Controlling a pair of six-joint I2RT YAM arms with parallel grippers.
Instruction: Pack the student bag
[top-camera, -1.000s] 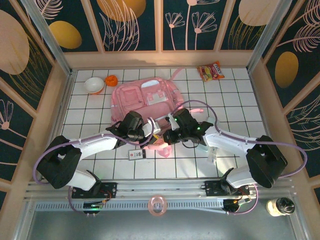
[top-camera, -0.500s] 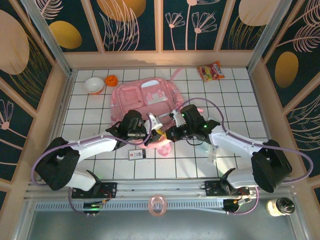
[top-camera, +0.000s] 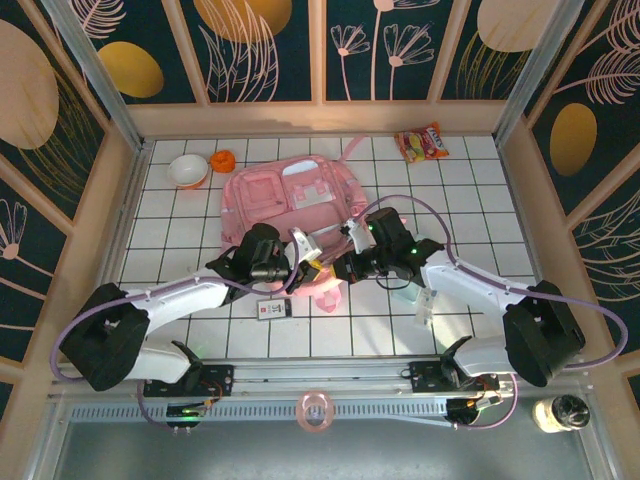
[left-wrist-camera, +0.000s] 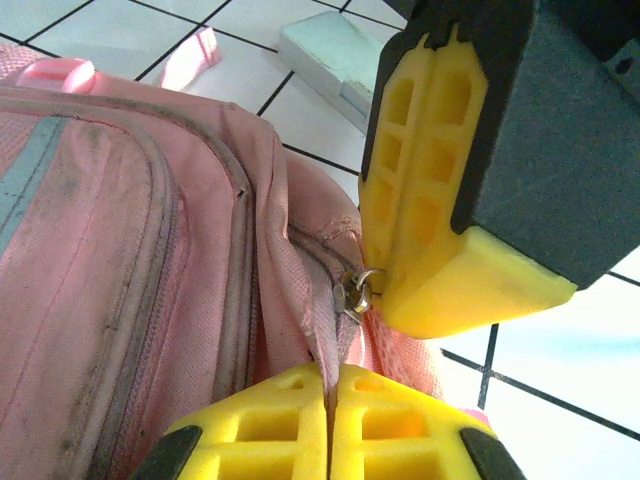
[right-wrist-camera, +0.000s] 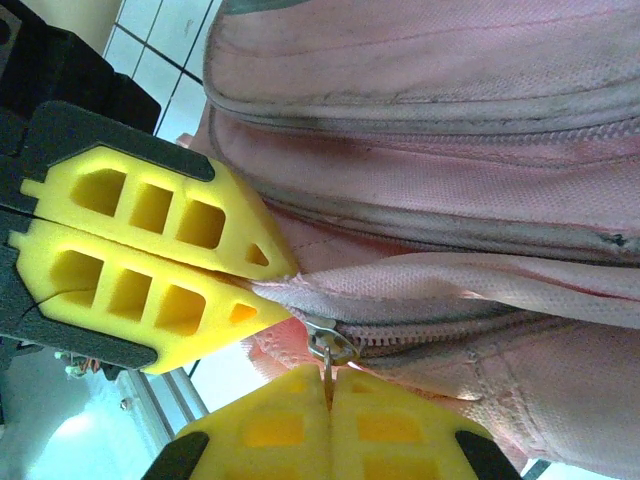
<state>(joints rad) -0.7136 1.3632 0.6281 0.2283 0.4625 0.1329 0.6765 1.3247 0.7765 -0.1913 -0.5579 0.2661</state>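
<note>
**Near the bag's lower edge: both grippers closed at the zip**

Low in the right wrist frame, the right gripper (right-wrist-camera: 328, 405) has its yellow fingers pressed together on the metal zip pull (right-wrist-camera: 324, 350), and the tab runs down between them. Just beside it, at the left of that frame, the left gripper (right-wrist-camera: 275, 285) is clamped shut on a fold of pink cloth right where the zip track (right-wrist-camera: 420, 335) begins.

The pairing looks deliberate. One gripper pins the soft cloth so it cannot bunch or slide, and that would let the other draw the slider along the teeth. I judge the step in hand to be working the zip of a compartment. The track is closed along the stretch that shows.

The bag (top-camera: 285, 195) lies flat in the middle of the top view, a little above centre, with its lower edge under the two grippers.

It rests on a white tiled table (top-camera: 480, 210) with dark grout lines. Loose items lie well apart from it:
- a bowl (top-camera: 188, 170) and a small orange thing (top-camera: 222, 160) at upper left
- a snack packet (top-camera: 422, 142) at upper right
- a small card (top-camera: 273, 309) just below the grippers

Wooden-framed walls (top-camera: 130, 68) of dark panels, painted with gold ovals and pale leaf outlines, close in the table.
</note>
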